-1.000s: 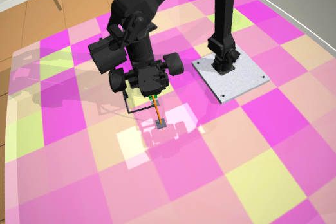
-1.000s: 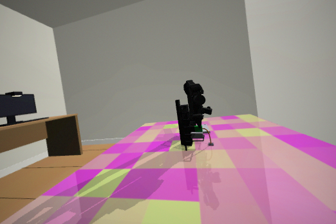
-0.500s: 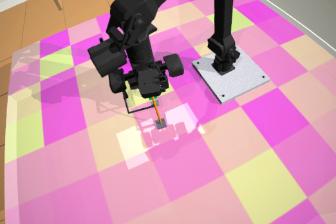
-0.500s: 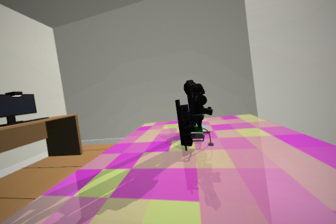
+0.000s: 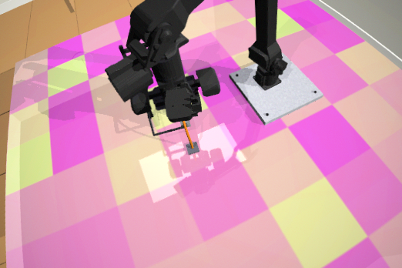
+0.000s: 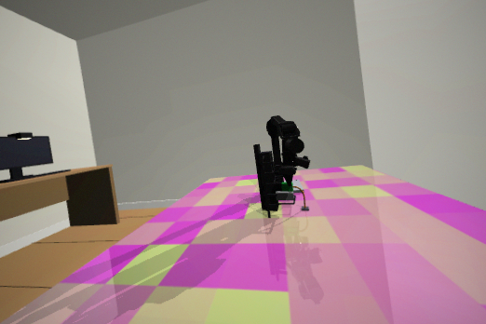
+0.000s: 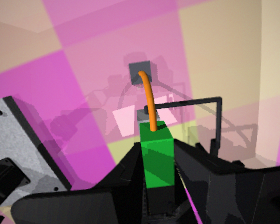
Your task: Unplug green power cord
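The green plug (image 7: 158, 162) (image 6: 284, 185) sits between the fingers of my gripper (image 7: 156, 145) (image 6: 289, 183), which is shut on it. In the top view the hand hides the plug. The orange cord (image 7: 150, 97) (image 5: 188, 135) (image 6: 304, 196) runs from the plug's end down to a small grey block (image 7: 140, 71) (image 5: 192, 148) (image 6: 304, 209) on the table. The power strip (image 6: 263, 178) looks like the tall black upright piece close beside the plug and hand. The arm covers most of it in the top view. I cannot tell whether the plug's prongs are in a socket.
A second grey block (image 7: 146, 115) (image 5: 185, 124) (image 6: 285, 195) is near the plug, with a thin black bent bar (image 7: 191, 103) (image 5: 166, 132) beside it. The arm's light grey base plate (image 5: 277, 101) (image 7: 28, 145) stands to one side. A desk (image 6: 88, 178) stands beyond the table.
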Robot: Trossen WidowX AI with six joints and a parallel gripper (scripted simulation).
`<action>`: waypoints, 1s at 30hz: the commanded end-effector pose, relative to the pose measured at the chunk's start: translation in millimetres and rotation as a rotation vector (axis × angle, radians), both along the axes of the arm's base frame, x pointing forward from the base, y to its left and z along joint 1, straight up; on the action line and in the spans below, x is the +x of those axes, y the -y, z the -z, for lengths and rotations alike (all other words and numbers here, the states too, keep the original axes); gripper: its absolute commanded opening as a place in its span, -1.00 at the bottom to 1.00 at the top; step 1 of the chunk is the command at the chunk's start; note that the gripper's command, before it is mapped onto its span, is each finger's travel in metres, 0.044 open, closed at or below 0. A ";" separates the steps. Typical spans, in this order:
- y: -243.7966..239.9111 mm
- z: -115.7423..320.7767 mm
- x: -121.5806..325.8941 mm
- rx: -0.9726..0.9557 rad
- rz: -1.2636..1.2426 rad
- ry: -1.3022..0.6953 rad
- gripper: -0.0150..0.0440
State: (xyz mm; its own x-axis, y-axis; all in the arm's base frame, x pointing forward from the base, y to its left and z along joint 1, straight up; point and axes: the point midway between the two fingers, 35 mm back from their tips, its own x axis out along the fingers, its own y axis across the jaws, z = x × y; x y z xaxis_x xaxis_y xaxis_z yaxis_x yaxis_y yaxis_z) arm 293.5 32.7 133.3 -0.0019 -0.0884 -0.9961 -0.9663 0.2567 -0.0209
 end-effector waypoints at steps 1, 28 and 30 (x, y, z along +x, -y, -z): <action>-36.4 -4.1 6.4 0.094 -0.040 0.026 -0.49; -59.8 -9.2 10.8 0.093 -0.042 0.025 1.00; -78.8 -13.4 14.8 0.095 -0.042 0.025 1.00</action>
